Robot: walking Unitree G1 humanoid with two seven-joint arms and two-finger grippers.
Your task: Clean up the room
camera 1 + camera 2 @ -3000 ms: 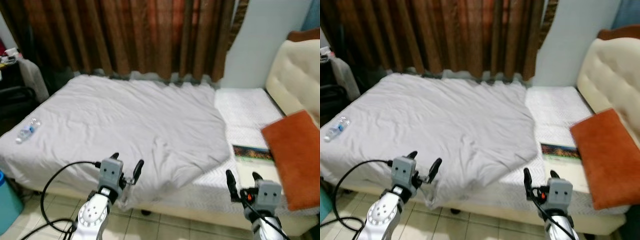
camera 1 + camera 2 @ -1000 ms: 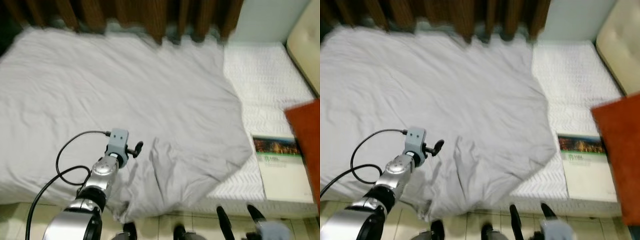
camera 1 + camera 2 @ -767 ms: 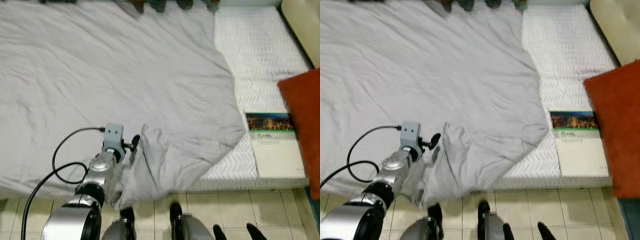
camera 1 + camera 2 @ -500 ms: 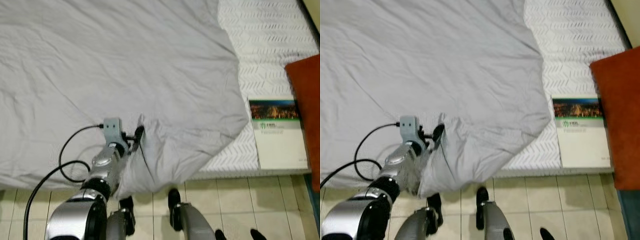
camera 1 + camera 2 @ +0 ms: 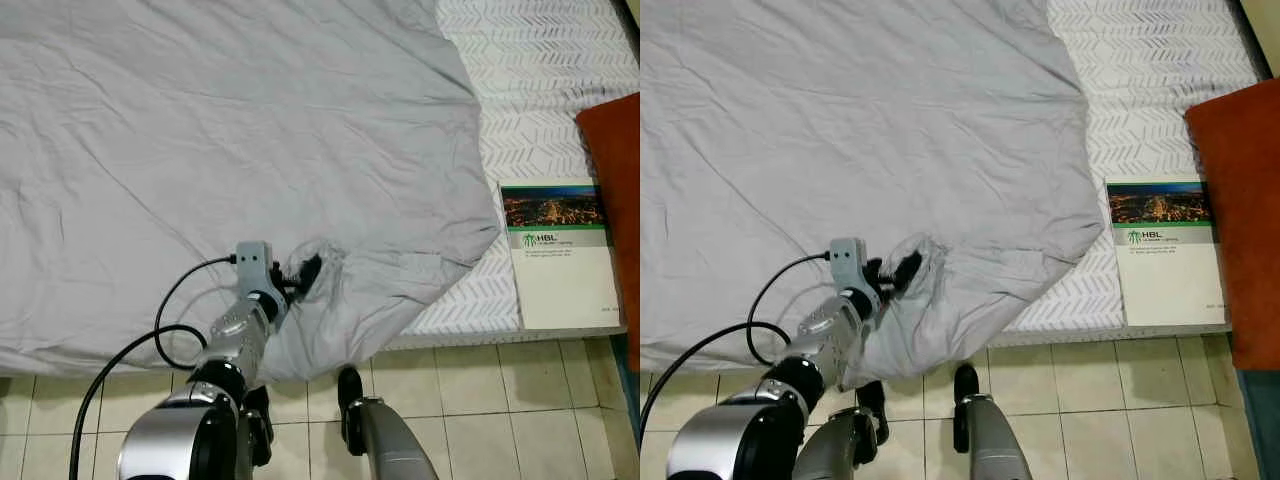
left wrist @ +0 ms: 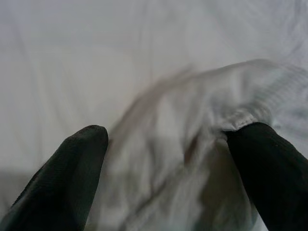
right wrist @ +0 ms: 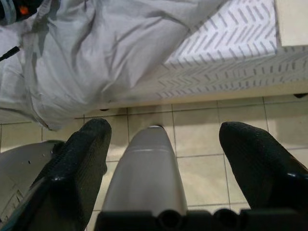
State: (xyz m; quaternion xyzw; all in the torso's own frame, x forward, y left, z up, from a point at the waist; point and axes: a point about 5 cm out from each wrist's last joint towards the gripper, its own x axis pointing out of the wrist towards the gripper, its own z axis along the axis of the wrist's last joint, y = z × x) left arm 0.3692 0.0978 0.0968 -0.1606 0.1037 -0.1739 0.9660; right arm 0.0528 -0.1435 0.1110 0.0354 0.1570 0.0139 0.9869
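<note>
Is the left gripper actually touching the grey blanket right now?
Touching. In the left wrist view the grey blanket bunches between the left gripper fingers, its hem lying against one fingertip.

We see a pale grey blanket (image 5: 250,130) spread wide across the bed (image 5: 540,80), wrinkled, its near right corner bunched into a raised fold with the left pincer (image 5: 305,272) in it, fingers spread. To the right, a glossy book (image 5: 560,255) lies flat on the white patterned mattress, beside an orange pillow (image 5: 612,130).
</note>
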